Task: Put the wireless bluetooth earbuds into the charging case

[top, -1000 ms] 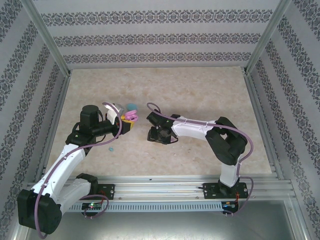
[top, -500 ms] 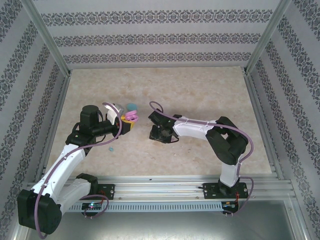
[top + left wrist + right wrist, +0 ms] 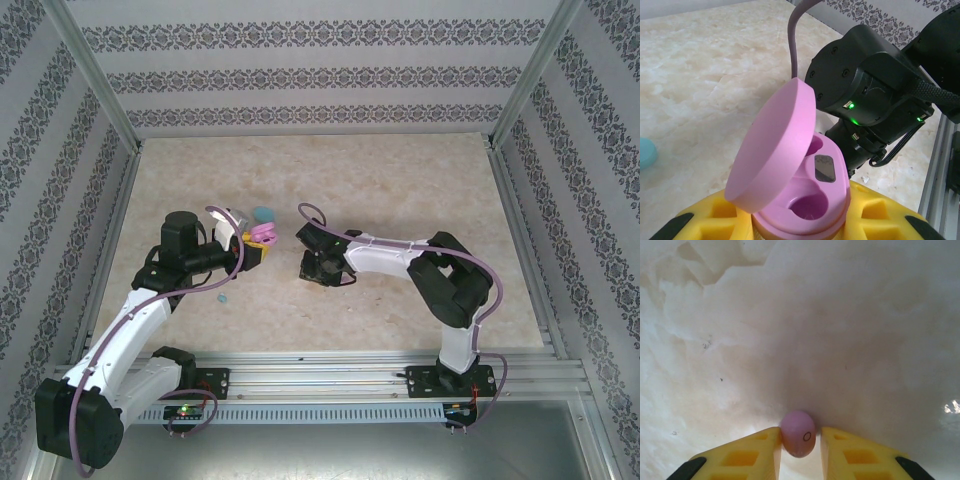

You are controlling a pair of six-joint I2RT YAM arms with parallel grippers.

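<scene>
My left gripper (image 3: 255,245) (image 3: 795,220) is shut on the pink charging case (image 3: 264,233) (image 3: 812,197), held up off the table with its lid tilted open. Both wells that show in the case look empty. My right gripper (image 3: 315,268) (image 3: 800,445) is down at the table to the right of the case. A pale pink earbud (image 3: 798,432) sits between its yellow fingers (image 3: 752,455). The left finger touches it and a thin gap remains at the right finger. A light blue earbud (image 3: 223,297) lies on the table beside my left arm.
A turquoise oval case (image 3: 263,214) (image 3: 646,152) lies just behind the pink case. My right arm's black wrist (image 3: 870,95) hangs close in front of the open case. Patterned walls (image 3: 320,75) and metal posts ring the marble table (image 3: 400,180).
The right gripper's jaws have narrowed around the pink earbud and its wrist has shifted slightly. The left arm and the pink case have stayed still.
</scene>
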